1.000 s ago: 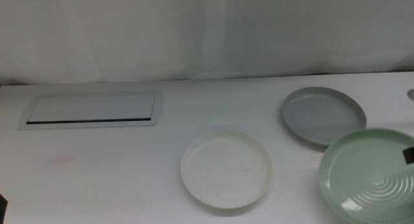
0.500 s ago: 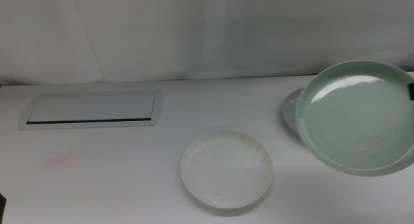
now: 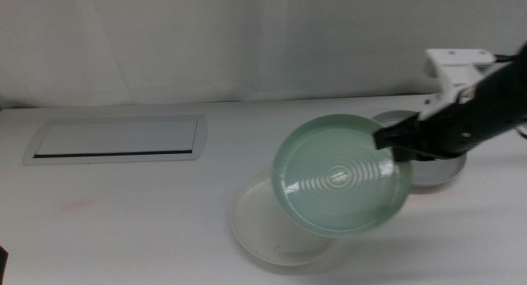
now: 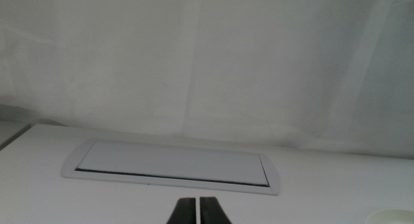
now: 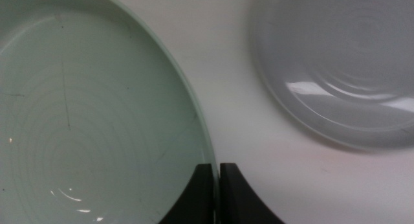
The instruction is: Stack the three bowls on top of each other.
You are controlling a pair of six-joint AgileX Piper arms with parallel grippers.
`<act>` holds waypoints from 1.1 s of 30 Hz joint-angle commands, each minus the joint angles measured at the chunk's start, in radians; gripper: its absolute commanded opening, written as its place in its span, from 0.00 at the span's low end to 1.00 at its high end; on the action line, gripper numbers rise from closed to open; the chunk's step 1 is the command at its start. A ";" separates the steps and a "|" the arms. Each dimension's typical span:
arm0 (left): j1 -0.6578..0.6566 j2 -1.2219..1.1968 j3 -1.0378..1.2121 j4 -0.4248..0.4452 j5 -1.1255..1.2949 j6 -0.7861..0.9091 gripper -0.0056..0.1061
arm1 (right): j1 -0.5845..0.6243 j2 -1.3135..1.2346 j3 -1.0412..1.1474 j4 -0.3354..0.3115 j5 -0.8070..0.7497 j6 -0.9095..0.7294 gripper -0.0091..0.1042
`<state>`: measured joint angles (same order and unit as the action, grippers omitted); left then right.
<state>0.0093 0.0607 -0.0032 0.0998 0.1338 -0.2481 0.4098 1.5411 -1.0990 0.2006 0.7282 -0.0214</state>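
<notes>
pale green bowl (image 3: 342, 186) lifted, tilted, over right part of white bowl (image 3: 263, 227) on table (image 3: 123, 211) | right gripper (image 5: 215, 169) clenched on its rim | grey bowl (image 3: 436, 165) behind arm, on table | left gripper (image 4: 196, 202) jaws closed, empty, nr white panel (image 4: 174, 166)

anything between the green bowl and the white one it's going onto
Nothing visible. The right gripper holds the pale green round bowl tilted above the shallow white bowl, which looks empty where it shows.
</notes>
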 commanded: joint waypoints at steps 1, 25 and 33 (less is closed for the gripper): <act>0.001 -0.002 0.038 -0.002 -0.016 -0.008 0.02 | 0.029 0.066 -0.052 0.005 -0.038 0.021 0.06; 0.001 -0.002 0.038 -0.002 -0.016 -0.006 0.02 | 0.119 0.410 -0.189 0.048 -0.081 0.046 0.06; 0.001 -0.002 0.038 -0.002 -0.016 -0.006 0.02 | 0.119 0.414 -0.189 0.052 -0.068 0.021 0.16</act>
<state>0.0093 0.0607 -0.0032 0.0998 0.1338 -0.2481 0.5255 1.9531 -1.2812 0.2466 0.6585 0.0171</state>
